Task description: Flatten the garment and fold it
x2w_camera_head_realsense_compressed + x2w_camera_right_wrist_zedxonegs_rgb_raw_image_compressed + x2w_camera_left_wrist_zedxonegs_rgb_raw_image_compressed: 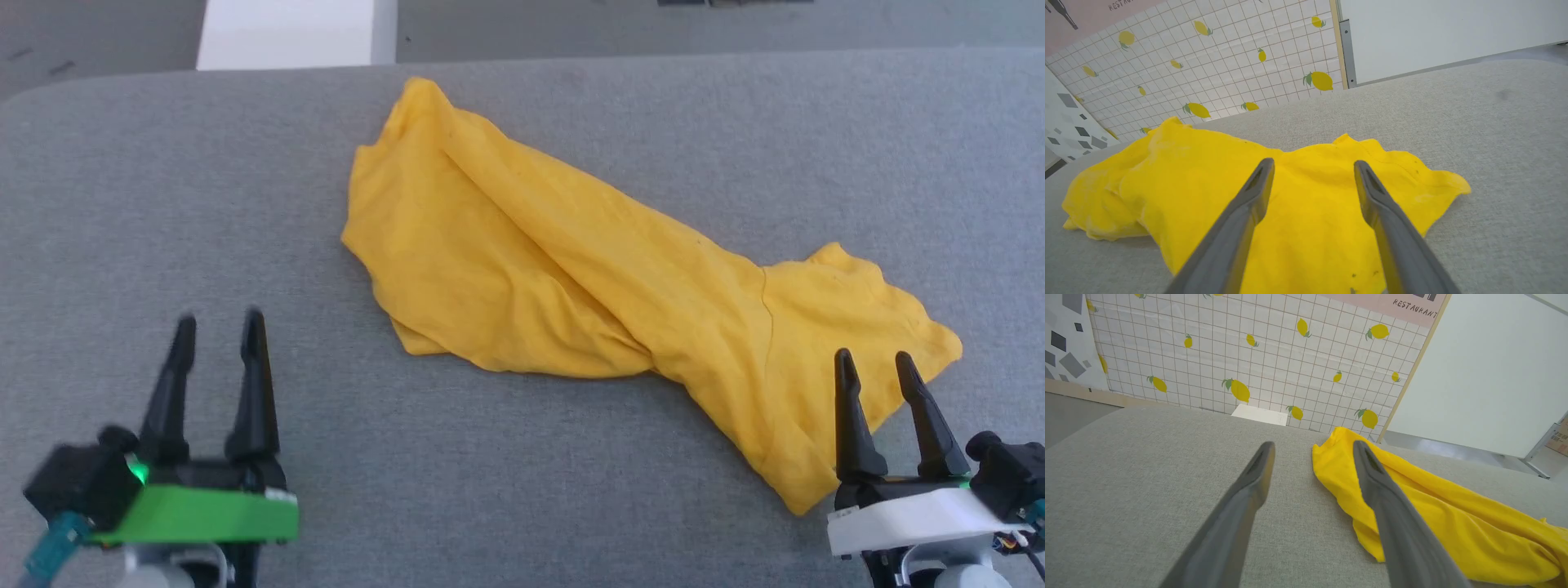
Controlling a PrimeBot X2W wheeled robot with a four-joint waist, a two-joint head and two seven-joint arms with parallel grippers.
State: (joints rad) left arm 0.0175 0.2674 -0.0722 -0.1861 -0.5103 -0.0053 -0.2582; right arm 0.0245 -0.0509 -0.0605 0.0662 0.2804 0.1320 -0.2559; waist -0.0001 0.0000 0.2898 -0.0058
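Right gripper (873, 357): jaws wide, empty, over the garment (571, 269)'s near right end. Left gripper (220, 318): wide, empty, well left of the garment. Garment lies bunched and twisted on the grey table (122, 204). Risk: a pinch catching 2 layers would drag the bundle rather than spread it.

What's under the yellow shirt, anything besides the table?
The garment lies bunched on the grey table, with plain yellow showing. Its own folds hide whatever is beneath. Nothing pokes out at its edges.
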